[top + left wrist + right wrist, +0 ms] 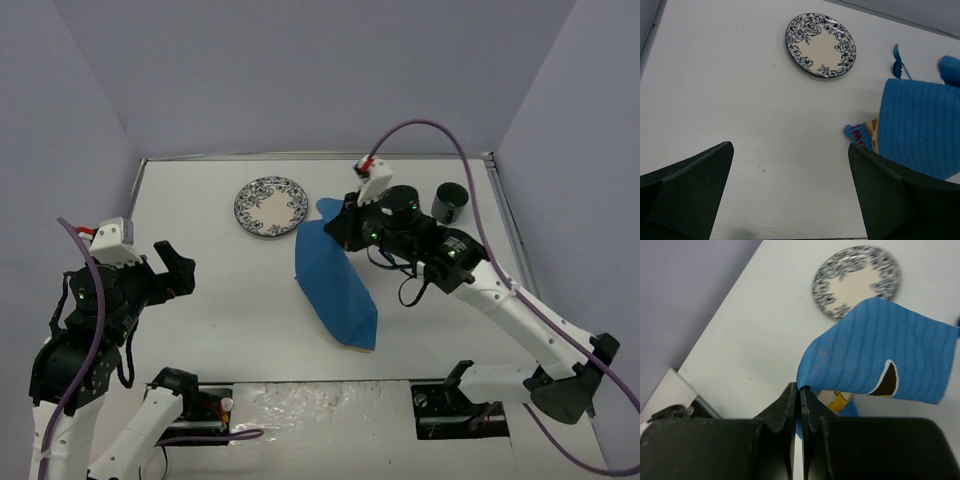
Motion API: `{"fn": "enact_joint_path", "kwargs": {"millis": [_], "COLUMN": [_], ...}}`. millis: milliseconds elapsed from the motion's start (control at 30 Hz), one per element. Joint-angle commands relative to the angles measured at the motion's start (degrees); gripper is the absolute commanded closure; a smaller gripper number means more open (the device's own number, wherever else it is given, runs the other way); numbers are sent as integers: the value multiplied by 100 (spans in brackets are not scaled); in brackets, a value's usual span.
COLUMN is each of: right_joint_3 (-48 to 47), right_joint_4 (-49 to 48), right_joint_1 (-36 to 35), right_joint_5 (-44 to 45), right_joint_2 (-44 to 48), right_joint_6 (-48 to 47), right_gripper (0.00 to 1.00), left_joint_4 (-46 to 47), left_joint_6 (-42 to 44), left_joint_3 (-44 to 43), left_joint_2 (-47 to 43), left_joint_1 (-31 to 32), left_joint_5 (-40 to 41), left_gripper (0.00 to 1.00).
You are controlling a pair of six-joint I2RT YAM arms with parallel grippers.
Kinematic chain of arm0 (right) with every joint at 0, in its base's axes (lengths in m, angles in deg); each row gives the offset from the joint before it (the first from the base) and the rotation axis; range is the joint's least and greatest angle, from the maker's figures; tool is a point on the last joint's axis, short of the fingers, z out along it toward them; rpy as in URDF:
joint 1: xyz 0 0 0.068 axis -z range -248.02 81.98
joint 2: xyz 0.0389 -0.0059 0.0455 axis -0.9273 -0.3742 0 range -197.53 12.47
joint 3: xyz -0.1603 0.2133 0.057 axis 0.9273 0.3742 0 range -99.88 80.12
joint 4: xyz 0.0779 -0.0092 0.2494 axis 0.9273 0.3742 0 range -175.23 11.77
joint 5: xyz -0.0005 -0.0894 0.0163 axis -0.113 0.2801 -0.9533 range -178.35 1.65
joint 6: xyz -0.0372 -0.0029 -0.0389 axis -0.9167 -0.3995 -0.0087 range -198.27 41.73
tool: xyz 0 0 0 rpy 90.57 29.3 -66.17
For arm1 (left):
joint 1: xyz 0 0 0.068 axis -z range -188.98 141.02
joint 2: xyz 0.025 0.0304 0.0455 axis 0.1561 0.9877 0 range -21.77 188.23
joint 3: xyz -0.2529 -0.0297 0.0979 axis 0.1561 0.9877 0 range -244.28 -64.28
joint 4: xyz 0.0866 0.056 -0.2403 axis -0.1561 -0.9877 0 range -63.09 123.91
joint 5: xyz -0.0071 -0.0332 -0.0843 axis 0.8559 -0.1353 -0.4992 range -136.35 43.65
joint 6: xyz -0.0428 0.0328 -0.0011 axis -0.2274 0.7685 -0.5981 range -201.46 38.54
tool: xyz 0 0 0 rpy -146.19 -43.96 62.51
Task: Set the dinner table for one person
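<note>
The white dinner table (230,290) fills the top view. My right gripper (335,226) is shut on an edge of the blue cloth placemat (335,285) and holds that end lifted; the mat hangs folded, its near end on the table. In the right wrist view the jaws (801,390) pinch the mat's edge (880,355). A blue-and-white floral plate (271,206) lies left of the mat, also in the left wrist view (820,44). My left gripper (178,268) is open and empty over bare table at the left. A blue fork and spoon (899,64) lie beyond the mat.
A dark mug (450,201) stands at the far right behind my right arm. Grey walls enclose the table on three sides. The table's metal rim (300,155) runs along the back.
</note>
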Motion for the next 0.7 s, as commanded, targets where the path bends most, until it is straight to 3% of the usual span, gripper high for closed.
{"fn": "enact_joint_path", "kwargs": {"millis": [0, 67, 167, 267, 333, 400, 433, 467, 533, 667], "right_joint_3": [217, 190, 51, -205, -306, -270, -202, -167, 21, 638], "right_joint_4": [-1112, -1244, -1349, -1346, -1346, -1354, -1344, -1302, -1229, -1166], "right_joint_1": [-1402, -2095, -2566, -2863, -2922, -2910, -2859, -2817, -2570, -1633], "right_joint_5": [435, 728, 676, 250, -44, -56, 33, 151, 292, 199], "right_joint_2": [-1005, -1560, -2413, -3037, -3173, -3145, -2987, -2792, -2382, -1622], "right_joint_6": [241, 268, 277, 211, 174, 104, -6, -55, -174, -353], "right_gripper": [100, 100, 93, 74, 53, 41, 27, 21, 13, 12], "left_joint_4": [-351, -497, -746, -952, -1038, -1073, -1098, -1098, -1033, -694], "left_joint_6": [-173, -240, -303, -357, -399, -436, -488, -537, -670, -945], "left_joint_3": [-294, -315, -338, -355, -337, -284, -198, -142, 86, 670], "left_joint_2": [-119, -213, -414, -640, -742, -809, -834, -834, -819, -775], "left_joint_1": [-25, -25, -25, -25, -25, -25, -25, -25, -25, -25], "left_joint_5": [367, 514, 794, 1061, 1142, 1139, 1085, 1002, 804, 428], "left_gripper": [3, 3, 3, 3, 3, 3, 3, 3, 3, 3]}}
